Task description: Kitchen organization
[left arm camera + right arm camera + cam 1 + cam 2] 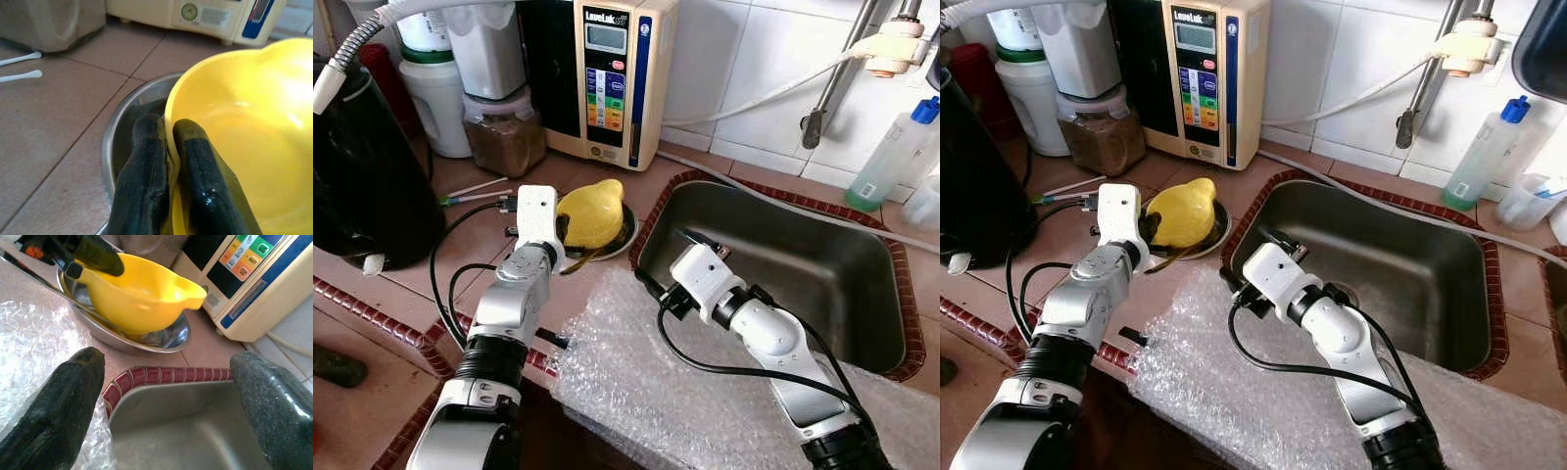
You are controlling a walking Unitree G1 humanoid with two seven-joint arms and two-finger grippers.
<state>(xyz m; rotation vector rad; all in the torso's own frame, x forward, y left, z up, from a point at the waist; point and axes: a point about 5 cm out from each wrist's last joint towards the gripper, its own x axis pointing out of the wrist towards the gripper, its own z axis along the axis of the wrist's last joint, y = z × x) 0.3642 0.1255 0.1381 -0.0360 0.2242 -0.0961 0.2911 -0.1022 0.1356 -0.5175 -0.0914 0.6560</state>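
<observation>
Yellow plastic bowl [592,213] with a wavy rim sits tilted in a shallow round steel dish [146,339], left of centre in the left eye view, on the terracotta-tiled desk [460,259] in front of a cream water-ioniser box [612,73]. The left pincer [168,161] is clamped on the bowl's near rim, 1 finger inside and 1 outside, a hold that suits lifting it out of the dish. The right pincer [166,401] hangs spread wide and empty over the near left corner of the steel sink [773,264], probably ready to assist. Crinkled bubble wrap [636,377] covers the lower middle of the frame. The bowl's far side is hemmed by the ioniser; open room lies toward the sink at right.
</observation>
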